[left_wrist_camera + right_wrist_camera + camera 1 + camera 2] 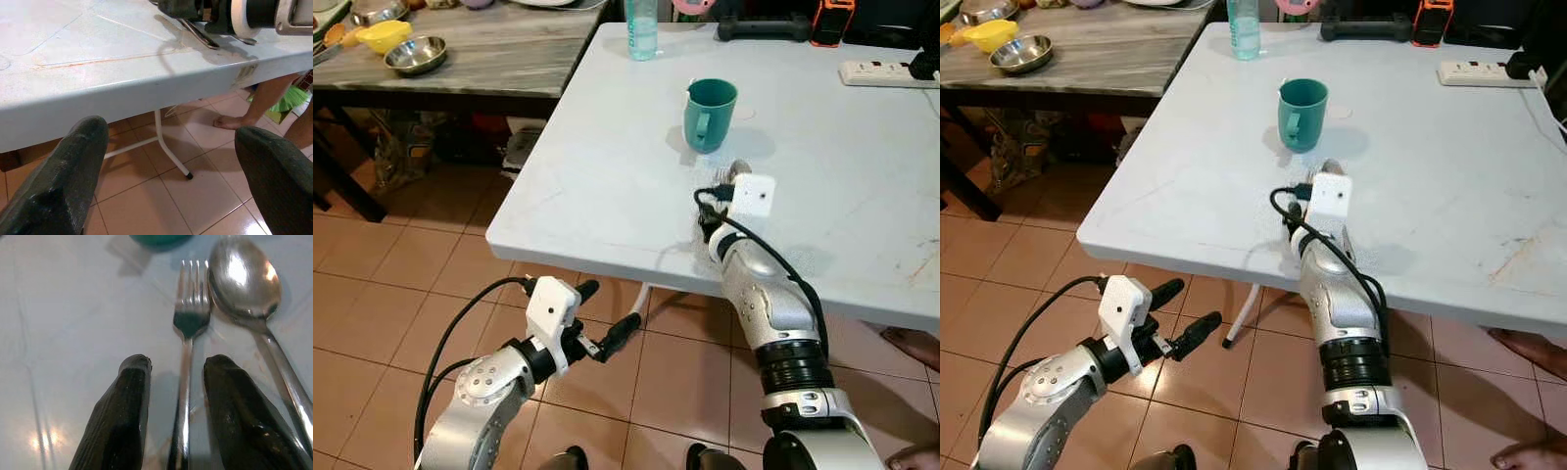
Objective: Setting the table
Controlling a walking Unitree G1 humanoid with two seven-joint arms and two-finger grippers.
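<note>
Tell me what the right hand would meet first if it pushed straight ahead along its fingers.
Probably the teal mug. The right hand lies low on the white table, its fingers astride the fork, with the spoon beside it; the mug stands just beyond their tips.

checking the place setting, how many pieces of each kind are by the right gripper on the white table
fork: 1
spoon: 1
teal mug: 1
total: 3
The right gripper has its fingers either side of the fork handle.
</note>
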